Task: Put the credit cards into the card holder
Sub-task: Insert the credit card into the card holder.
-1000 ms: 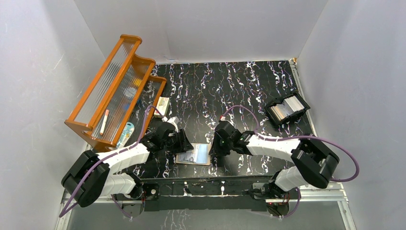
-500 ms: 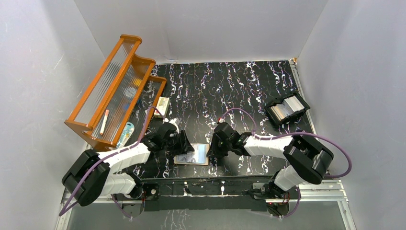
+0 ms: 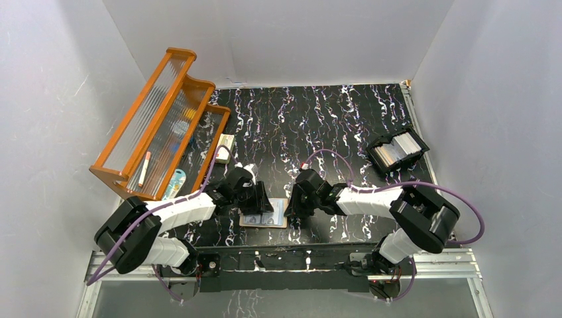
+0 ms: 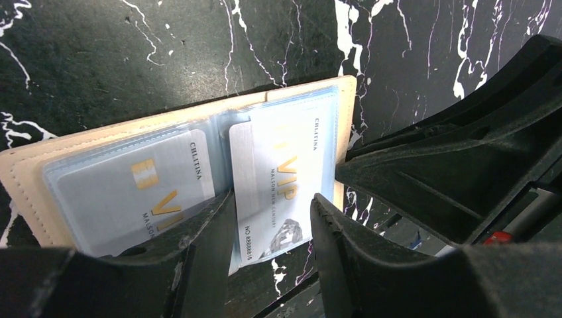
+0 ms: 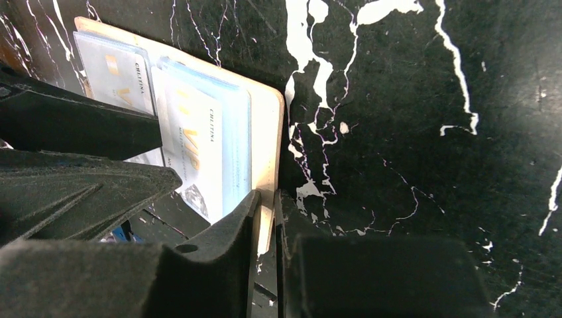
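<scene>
The card holder (image 3: pixel 270 216) lies open and flat on the black marbled table (image 3: pixel 298 119), close to its near edge and midway between the two arms. Its clear inner pockets face up.

The left gripper (image 3: pixel 257 201) reaches over the holder from the left. In the left wrist view its jaws stand about half open, just a card's width apart, and a pale credit card (image 4: pixel 281 165) printed VIP sits between them. The left finger meets the card's bare long edge and pushes it inward. Most of the card is tucked into the clear pocket on the holder's right half. A second card (image 4: pixel 132 192) lies fully inside the pocket of the left half, just beside the first.

The right gripper (image 3: pixel 292 211) comes in from the right. In the right wrist view its jaws (image 5: pixel 268 199) are nearly closed, leaving only a thin slit, and the tan right edge of the holder (image 5: pixel 266 132) runs down into that slit, pinched there.

A ribbed orange rack (image 3: pixel 159 119) stands along the far left, and a black tray (image 3: pixel 396 151) sits at the far right, well apart from the holder.
</scene>
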{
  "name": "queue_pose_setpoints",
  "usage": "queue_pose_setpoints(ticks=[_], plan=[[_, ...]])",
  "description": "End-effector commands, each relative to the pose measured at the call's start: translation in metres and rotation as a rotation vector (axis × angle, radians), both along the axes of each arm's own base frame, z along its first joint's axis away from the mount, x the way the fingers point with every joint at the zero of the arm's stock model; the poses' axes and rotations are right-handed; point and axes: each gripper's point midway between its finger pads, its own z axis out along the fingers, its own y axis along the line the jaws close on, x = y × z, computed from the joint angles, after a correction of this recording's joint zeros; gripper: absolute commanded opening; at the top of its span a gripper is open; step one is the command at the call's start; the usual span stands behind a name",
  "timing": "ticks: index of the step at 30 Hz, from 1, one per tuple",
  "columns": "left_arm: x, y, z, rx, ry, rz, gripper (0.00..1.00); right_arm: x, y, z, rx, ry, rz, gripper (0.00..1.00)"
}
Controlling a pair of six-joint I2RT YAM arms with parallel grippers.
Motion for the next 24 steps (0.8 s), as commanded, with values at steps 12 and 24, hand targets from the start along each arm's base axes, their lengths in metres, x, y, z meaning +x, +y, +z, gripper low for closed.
queue_pose_setpoints(ticks=[12,24], plan=[[-0.007,-0.044,0.034,-0.216,-0.030,-0.126,0.40,0.009,-0.015,-0.005,-0.081,-0.053,-0.030,0.26],[-0.011,-0.050,0.039,-0.268,0.024,-0.098,0.24,0.021,-0.047,0.009,-0.173,-0.133,-0.121,0.33]])
